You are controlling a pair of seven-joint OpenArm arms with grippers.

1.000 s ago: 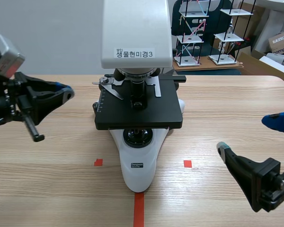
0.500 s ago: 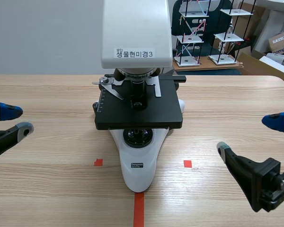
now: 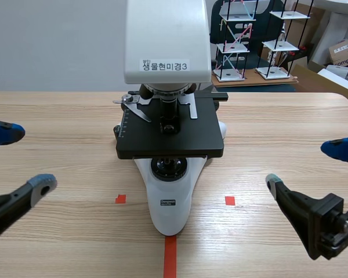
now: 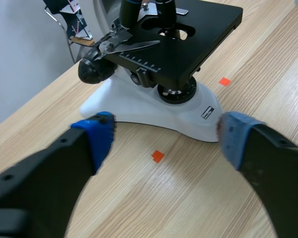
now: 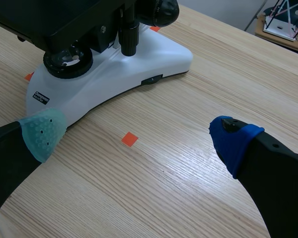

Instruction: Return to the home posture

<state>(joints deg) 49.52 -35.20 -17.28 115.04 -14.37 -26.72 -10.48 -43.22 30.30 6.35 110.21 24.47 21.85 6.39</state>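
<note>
The left gripper (image 3: 23, 159) and right gripper (image 3: 304, 165) hang low, fingers spread wide and empty, flanking the microscope (image 3: 169, 145) on the wooden table (image 3: 278, 116), so any inward swing would probably clip its white base.

A white label (image 3: 164, 65) on the microscope (image 3: 168, 35) head reads "생물현미경3"; the small base badge (image 3: 169, 202) possibly reads "Dongwon".

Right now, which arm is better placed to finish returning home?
Right, likely. The right gripper sits open, low beside the microscope, unmoved over the last second; the left gripper, also open, was still swinging down.
</note>
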